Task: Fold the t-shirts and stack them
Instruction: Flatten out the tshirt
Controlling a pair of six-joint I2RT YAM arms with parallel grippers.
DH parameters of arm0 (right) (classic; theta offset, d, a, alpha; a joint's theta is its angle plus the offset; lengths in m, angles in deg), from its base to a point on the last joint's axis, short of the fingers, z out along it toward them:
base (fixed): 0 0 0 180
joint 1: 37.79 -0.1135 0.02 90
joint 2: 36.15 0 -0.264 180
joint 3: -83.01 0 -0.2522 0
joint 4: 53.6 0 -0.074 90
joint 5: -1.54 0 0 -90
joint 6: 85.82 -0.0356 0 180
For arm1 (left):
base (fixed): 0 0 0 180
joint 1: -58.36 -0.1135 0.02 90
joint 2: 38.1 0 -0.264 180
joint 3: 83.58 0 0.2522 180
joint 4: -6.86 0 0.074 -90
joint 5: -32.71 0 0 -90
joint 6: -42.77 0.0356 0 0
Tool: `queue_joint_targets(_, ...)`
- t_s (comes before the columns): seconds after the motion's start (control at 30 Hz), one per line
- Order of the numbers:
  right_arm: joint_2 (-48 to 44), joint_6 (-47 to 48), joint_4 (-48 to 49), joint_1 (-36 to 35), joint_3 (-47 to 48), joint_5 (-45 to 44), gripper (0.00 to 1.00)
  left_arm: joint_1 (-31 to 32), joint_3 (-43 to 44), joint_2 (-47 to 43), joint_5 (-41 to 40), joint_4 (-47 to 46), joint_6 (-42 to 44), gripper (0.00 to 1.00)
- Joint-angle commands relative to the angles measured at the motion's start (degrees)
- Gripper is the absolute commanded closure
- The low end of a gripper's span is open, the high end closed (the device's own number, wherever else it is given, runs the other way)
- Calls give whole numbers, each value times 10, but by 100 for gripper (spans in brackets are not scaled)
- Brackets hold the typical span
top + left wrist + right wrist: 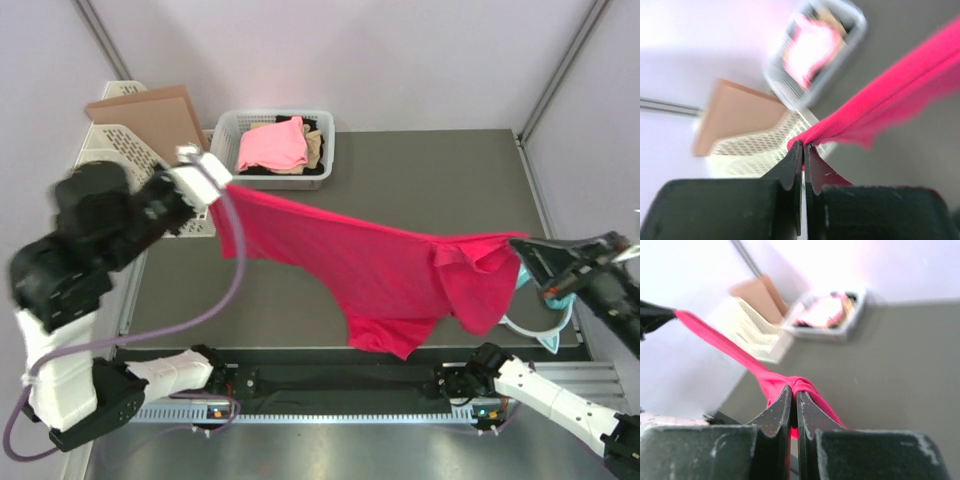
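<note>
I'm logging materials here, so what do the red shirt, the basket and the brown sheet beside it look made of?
The red shirt looks like soft matte cloth, perhaps cotton: it sags and creases. The basket seems white plastic, judging by its moulded mesh walls. The brown sheet is flat, matte and stiff-looking, likely cardboard, possibly thin wood.

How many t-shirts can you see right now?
4: the crimson t-shirt held stretched across the middle; the pink t-shirt, tan t-shirt and black t-shirt in the basket. Others may hide underneath.

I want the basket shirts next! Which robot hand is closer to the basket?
Left. The left gripper is up high on the basket's side; the right gripper is far across the table.
</note>
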Motion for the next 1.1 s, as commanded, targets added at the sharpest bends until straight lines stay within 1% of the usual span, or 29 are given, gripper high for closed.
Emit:
queue_joint_targets(0.0, 28, 72, 4, 52, 105, 105, 100, -3, 249, 59, 6, 139, -27, 100)
queue_joint_targets(0.03, 42, 74, -6, 69, 144, 145, 100, -6, 277, 55, 2, 143, -21, 100)
queue_joint_targets(0.07, 48, 81, -13, 88, 165, 173, 100, -17, 267, 44, 7, 141, -13, 99)
queue_joint_targets(0.1, 54, 85, -20, 131, 186, 192, 100, -24, 254, 18, 10, 136, 0, 98)
queue_joint_targets(0.13, 64, 89, -33, 150, 223, 221, 100, -30, 220, 7, 20, 127, 3, 98)
queue_joint_targets(0.2, 76, 94, -47, 187, 252, 238, 100, -45, 185, -20, 31, 118, 10, 98)
queue_joint_targets(0.23, 88, 94, -60, 193, 268, 240, 100, -46, 155, -26, 37, 113, 11, 98)
queue_joint_targets(0.3, 96, 89, -69, 195, 270, 225, 100, -50, 137, -33, 62, 109, 10, 98)
queue_joint_targets(0.4, 99, 85, -68, 195, 236, 186, 100, -50, 113, -30, 91, 114, 3, 98)
queue_joint_targets(0.47, 107, 81, -67, 194, 202, 155, 100, -50, 56, -34, 93, 107, 7, 98)
queue_joint_targets(0.5, 112, 79, -69, 194, 190, 152, 100, -50, 26, -46, 92, 84, 15, 98)
queue_joint_targets(0.53, 125, 78, -70, 194, 164, 120, 100, -50, -45, -54, 86, 65, 22, 99)
queue_joint_targets(0.57, 133, 78, -70, 194, 148, 112, 100, -50, -84, -71, 79, 43, 29, 99)
queue_joint_targets(0.6, 142, 78, -70, 194, 130, 101, 100, -50, -166, -79, 55, -4, 44, 100)
queue_joint_targets(0.67, 172, 77, -55, 194, 75, 71, 100, -50, -236, -90, 42, -36, 59, 100)
queue_joint_targets(0.7, 182, 77, -31, 194, 37, 65, 100, -50, -302, -88, 29, -67, 71, 100)
queue_joint_targets(0.73, 201, 76, -17, 194, 18, 49, 100, -50, -332, -85, 24, -82, 75, 100)
queue_joint_targets(0.77, 213, 78, -3, 195, 1, 41, 100, -50, -363, -75, 19, -103, 80, 100)
queue_joint_targets(0.8, 223, 80, 29, 197, -29, 32, 100, -51, -423, -70, 14, -124, 91, 100)
queue_joint_targets(0.83, 251, 80, 44, 201, -42, 20, 100, -53, -453, -62, -2, -179, 100, 100)
queue_joint_targets(0.9, 283, 83, 85, 219, -68, 21, 100, -71, -517, -25, -10, -234, 133, 100)
queue_joint_targets(0.93, 314, 82, 99, 225, -75, 25, 100, -87, -525, -7, 0, -283, 144, 100)
queue_joint_targets(0.97, 331, 83, 111, 240, -82, 30, 100, -126, -523, 47, 12, -297, 151, 100)
queue_joint_targets(1.03, 378, 83, 142, 257, -94, 46, 100, -168, -481, 112, 28, -317, 153, 100)
queue_joint_targets(1.07, 393, 83, 151, 273, -97, 53, 100, -193, -457, 180, 17, -310, 153, 100)
